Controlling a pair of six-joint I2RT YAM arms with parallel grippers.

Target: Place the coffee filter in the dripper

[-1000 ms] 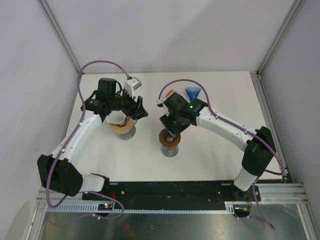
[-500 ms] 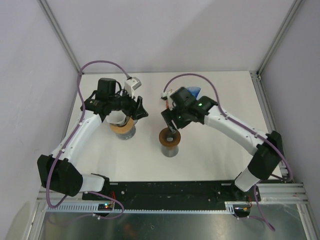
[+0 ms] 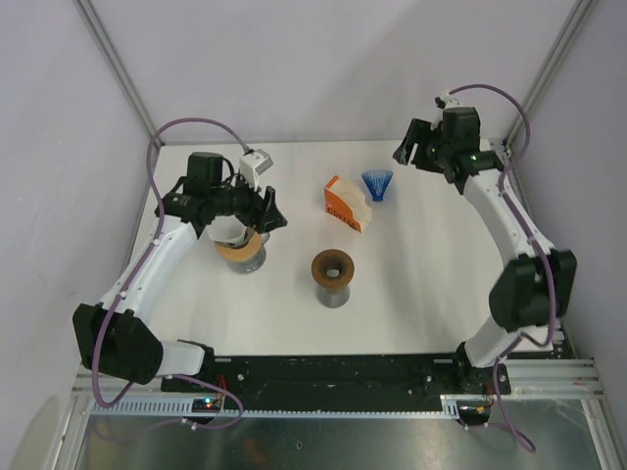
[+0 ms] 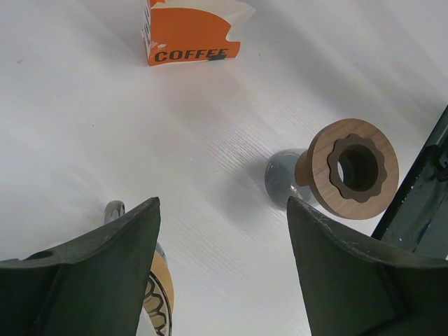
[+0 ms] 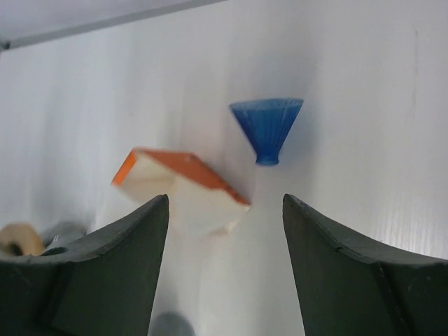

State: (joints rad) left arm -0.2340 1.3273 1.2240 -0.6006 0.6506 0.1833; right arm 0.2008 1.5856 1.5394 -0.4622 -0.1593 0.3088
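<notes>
Just left of the blue cone lies the filter box, ahead of the right gripper (jaws apart, empty).

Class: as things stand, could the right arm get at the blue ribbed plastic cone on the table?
Probably yes. The right tool is open and faces the blue ribbed plastic cone with nothing between them. The orange-and-white coffee filter box lies off to one side, apart from the cone.
</notes>
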